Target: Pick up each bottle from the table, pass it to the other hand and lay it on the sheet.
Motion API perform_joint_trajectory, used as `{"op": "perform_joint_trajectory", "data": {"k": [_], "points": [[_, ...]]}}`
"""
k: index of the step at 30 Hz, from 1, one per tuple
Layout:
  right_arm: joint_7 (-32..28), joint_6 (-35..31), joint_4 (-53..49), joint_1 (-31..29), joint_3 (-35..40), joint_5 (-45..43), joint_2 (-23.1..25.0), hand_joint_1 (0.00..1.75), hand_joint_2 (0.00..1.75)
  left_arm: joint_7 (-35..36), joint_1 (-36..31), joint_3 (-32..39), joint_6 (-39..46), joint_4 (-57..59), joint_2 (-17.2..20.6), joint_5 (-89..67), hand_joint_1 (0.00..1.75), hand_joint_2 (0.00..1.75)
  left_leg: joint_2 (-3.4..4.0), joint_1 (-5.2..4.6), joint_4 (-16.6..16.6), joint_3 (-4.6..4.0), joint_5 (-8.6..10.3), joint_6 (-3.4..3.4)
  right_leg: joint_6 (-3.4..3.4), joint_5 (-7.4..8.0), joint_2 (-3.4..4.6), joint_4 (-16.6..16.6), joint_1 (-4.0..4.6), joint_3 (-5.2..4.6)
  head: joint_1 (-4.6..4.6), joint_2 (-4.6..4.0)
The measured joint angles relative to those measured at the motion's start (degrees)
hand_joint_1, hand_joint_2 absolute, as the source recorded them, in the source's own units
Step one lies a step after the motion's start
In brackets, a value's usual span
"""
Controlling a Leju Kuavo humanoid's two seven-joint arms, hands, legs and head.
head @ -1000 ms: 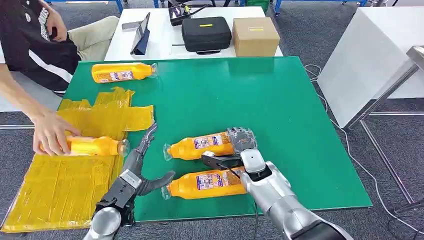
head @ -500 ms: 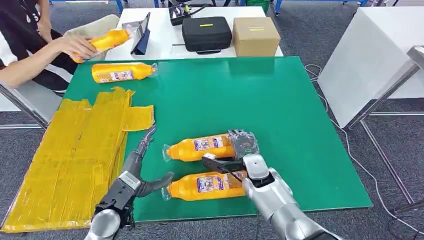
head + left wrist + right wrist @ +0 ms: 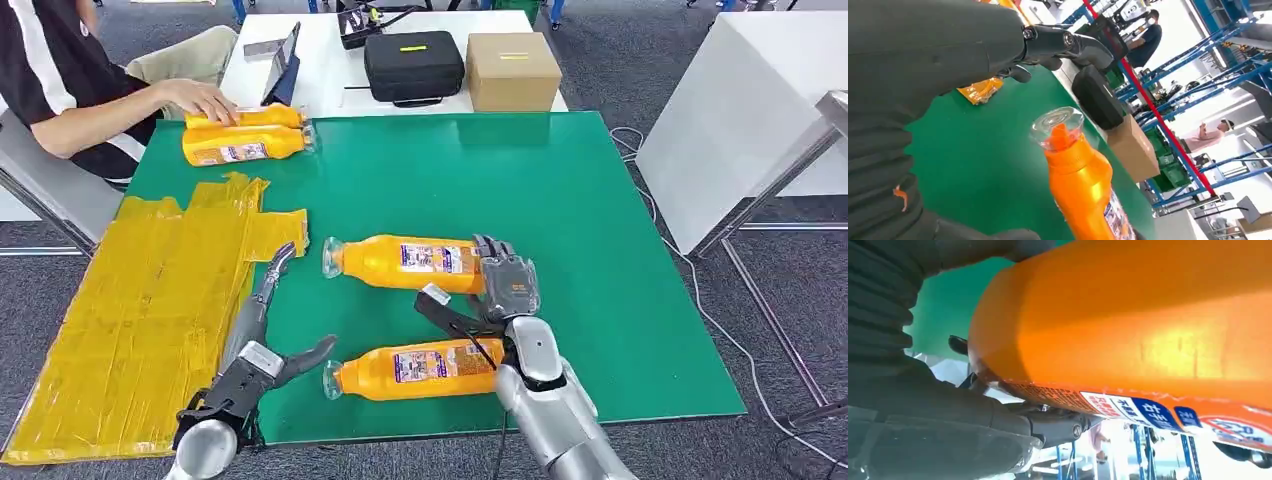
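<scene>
Green desk [image 3: 560, 180] seen from the head camera, with a yellow sheet [image 3: 140, 310] spread along its left edge and reaching toward the near left corner. The right hand [image 3: 507, 285] grips the base of an orange bottle [image 3: 405, 260], its fingers wrapped round the bottle's end; the bottle is held level with its clear cap pointing toward the sheet, near the middle of the desk's near half. The bottle is raised off the surface. In the right wrist view the bottle's orange body [image 3: 1128, 320] lies against the hand, its printed label along one side.

A second bottle [image 3: 410, 370] lies on the desk close to the near edge, just nearer than the held one, cap likewise toward the sheet. The left hand [image 3: 262, 345] is empty, fingers spread, one long finger extended toward the far side, the thumb out toward the second bottle's cap; it sits at the sheet's right border near the near edge. In the left wrist view the held bottle's cap and neck [image 3: 1060, 131] lie close beside the open fingers [image 3: 1068, 45].

At the far left corner two more bottles [image 3: 245, 135] lie side by side, and a person's hand [image 3: 200, 100] rests on the farther one. Behind the desk a white table carries a black case [image 3: 412, 62], a cardboard box [image 3: 512, 70] and a tablet [image 3: 284, 78].
</scene>
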Motion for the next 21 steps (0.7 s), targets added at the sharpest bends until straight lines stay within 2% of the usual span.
{"op": "perform_joint_trajectory", "data": {"k": [4,9,12,14,17,21], "points": [[-0.17,-1.61,-0.7,0.26,0.0,-0.33,0.09,1.75,1.75,-0.52,-0.01,-0.11,0.46,-0.31,0.0,2.74,0.0,1.75,0.0,0.0,0.0,0.0,0.0,0.0,0.0,0.0,0.0,0.0,0.0,0.0,0.0,-0.02],[-1.86,-14.05,-1.77,0.64,-1.0,-0.11,1.05,1.75,1.75,-0.53,-0.03,-0.13,1.99,-0.57,0.0,9.29,0.0,1.75,0.0,0.0,0.0,-0.02,0.0,0.0,0.0,0.0,0.0,0.0,0.0,-0.02,0.0,-0.02],[-2.8,-15.04,-2.12,0.69,-1.46,-1.16,1.38,1.75,1.75,-0.53,-0.03,-0.15,2.38,-0.61,0.0,9.82,0.0,1.75,0.0,0.0,0.0,-0.03,0.0,0.0,0.0,0.0,0.0,0.0,0.0,-0.03,0.0,-0.02],[-5.84,-16.18,-2.69,1.02,-1.68,-3.99,1.68,1.75,1.75,-0.52,-0.09,-0.28,3.04,-0.61,0.0,10.91,0.0,1.75,0.0,0.0,0.0,-0.04,0.0,0.0,0.0,0.0,0.0,0.0,0.0,-0.05,0.02,-0.02],[-13.78,-17.18,-5.07,1.7,-4.35,-7.81,3.54,1.75,1.75,-0.31,-0.23,-0.55,4.16,-0.61,0.0,12.59,0.0,1.75,0.01,0.0,0.0,-0.04,0.0,0.0,0.0,0.0,0.0,0.0,0.0,-0.05,0.0,-0.02],[-22.67,-17.35,-6.51,2.27,-8.55,-16.25,6.65,1.75,1.75,1.2,-0.43,-0.33,9.93,-0.59,-0.33,14.91,0.0,1.75,-0.01,0.01,0.0,-0.05,0.0,0.0,0.0,0.0,-0.01,0.01,0.0,-0.05,0.0,-0.02]]}}
